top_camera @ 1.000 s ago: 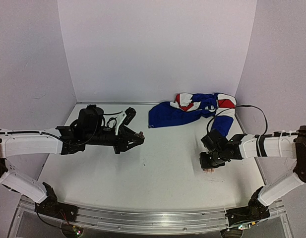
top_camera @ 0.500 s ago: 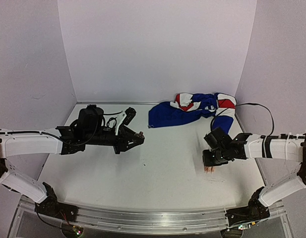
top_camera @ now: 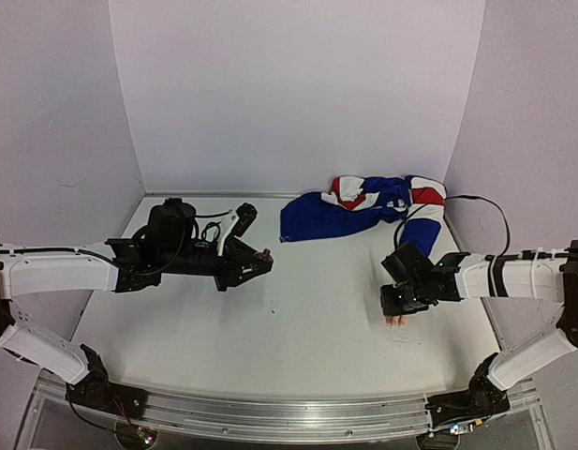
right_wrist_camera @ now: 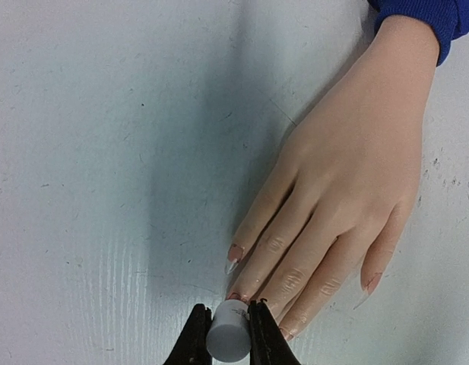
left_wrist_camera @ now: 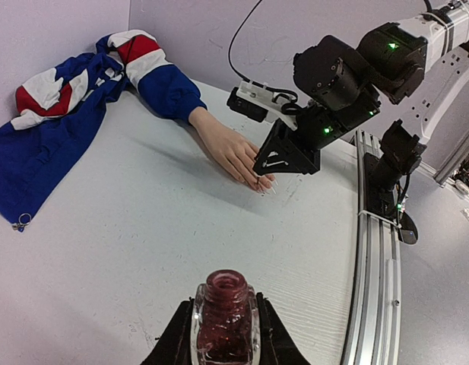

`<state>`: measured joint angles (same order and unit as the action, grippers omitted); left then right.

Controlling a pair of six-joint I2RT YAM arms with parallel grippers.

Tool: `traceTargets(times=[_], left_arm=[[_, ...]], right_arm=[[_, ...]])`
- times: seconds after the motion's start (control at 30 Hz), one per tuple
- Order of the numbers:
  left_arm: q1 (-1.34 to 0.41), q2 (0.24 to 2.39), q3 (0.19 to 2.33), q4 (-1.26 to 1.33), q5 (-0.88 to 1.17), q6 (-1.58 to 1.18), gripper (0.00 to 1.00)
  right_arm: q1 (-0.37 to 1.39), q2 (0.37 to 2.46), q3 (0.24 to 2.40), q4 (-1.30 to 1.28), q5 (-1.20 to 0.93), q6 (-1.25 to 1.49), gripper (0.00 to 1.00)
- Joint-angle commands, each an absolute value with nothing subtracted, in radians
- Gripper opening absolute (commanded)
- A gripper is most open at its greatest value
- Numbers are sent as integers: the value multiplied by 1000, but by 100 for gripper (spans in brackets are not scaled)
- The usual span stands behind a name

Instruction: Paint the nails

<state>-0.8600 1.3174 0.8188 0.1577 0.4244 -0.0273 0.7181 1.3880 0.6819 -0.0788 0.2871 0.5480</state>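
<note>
The pale mannequin hand (right_wrist_camera: 348, 190) lies flat, palm down, in a blue sleeve (right_wrist_camera: 420, 15). Its nails (right_wrist_camera: 234, 255) are clear tips, faintly reddish at the base. My right gripper (right_wrist_camera: 229, 333) is shut on the white polish cap (right_wrist_camera: 228, 338), which sits right over the tip of the second finger; the brush below it is hidden. In the top view that gripper (top_camera: 398, 302) covers most of the hand, and only the fingertips (top_camera: 394, 322) show. My left gripper (left_wrist_camera: 225, 338) is shut on the open bottle (left_wrist_camera: 225, 319) of dark red polish, held upright at centre left (top_camera: 260, 256).
A blue, red and white jacket (top_camera: 363, 204) lies bunched at the back right, its sleeve running down to the mannequin hand. The table's metal front rail (top_camera: 289, 412) runs along the near edge. White walls close in the back and both sides.
My right gripper has shifted slightly back and forth over the mannequin's fingertips with the cap in it. The left arm and bottle have not moved.
</note>
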Motion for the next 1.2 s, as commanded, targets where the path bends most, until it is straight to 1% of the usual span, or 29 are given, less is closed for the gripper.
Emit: traceTargets(times=[0.0, 0.27, 1.17], left_arm=[[-857, 1287, 862, 190, 433, -33, 0], [-856, 1278, 854, 189, 430, -34, 0], [-857, 1297, 873, 189, 443, -36, 0]], right_arm=[[713, 1391, 703, -91, 310, 543, 0], [714, 1411, 704, -102, 316, 562, 0], [713, 1381, 687, -141, 242, 597, 0]])
